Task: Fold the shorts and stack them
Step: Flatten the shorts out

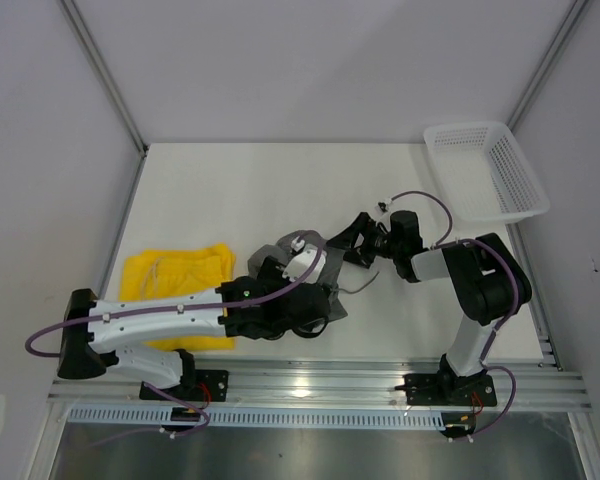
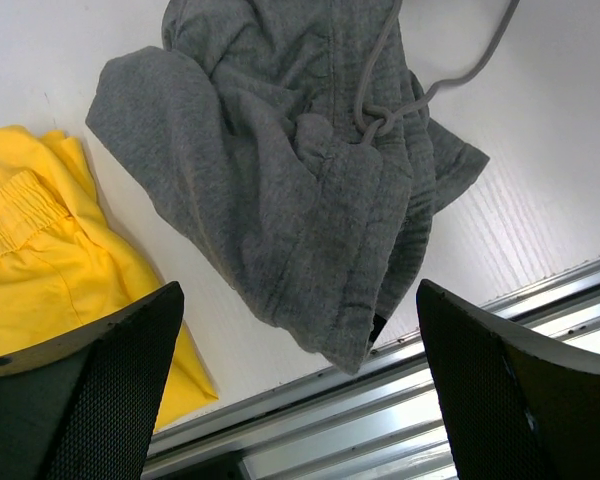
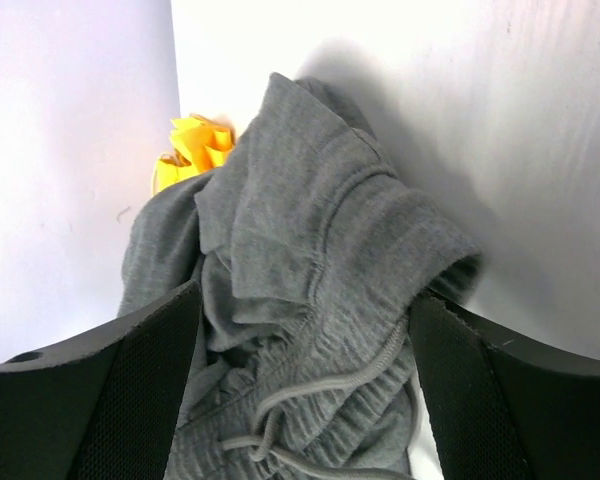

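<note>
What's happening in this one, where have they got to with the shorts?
Both arms are working over the grey-green shorts, which lie in a crumpled heap near the front edge of the table, drawstring loose. The left gripper and right gripper are both open, one on each side of the heap, gripping nothing. The yellow shorts lie flat to the left. Nothing is stacked yet.

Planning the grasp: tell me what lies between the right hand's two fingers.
The crumpled grey cloth shorts, drawstring showing, seen in the right wrist view.
</note>
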`<state>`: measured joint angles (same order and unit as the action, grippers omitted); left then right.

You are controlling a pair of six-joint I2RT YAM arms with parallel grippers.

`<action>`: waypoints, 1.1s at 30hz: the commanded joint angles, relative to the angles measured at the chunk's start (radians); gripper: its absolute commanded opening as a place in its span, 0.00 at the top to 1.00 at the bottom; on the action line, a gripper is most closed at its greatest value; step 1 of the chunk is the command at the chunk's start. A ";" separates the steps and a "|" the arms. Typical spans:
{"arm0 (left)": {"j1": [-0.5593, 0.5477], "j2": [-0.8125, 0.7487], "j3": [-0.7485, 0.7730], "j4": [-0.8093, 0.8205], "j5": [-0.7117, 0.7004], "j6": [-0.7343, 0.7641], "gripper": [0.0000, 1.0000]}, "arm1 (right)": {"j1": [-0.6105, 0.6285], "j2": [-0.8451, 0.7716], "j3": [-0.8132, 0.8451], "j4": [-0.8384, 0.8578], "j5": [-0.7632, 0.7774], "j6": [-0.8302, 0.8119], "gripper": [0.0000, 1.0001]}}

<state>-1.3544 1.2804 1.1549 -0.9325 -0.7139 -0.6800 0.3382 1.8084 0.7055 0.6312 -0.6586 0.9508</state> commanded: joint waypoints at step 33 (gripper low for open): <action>-0.002 0.191 0.046 -0.241 -0.079 -0.196 0.01 | 0.053 0.150 -0.046 0.484 0.102 0.221 0.26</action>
<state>-1.3884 1.4940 1.1858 -1.1511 -0.7319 -0.8085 0.3771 1.9430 0.6727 0.9802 -0.5873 1.1450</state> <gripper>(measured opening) 0.992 0.746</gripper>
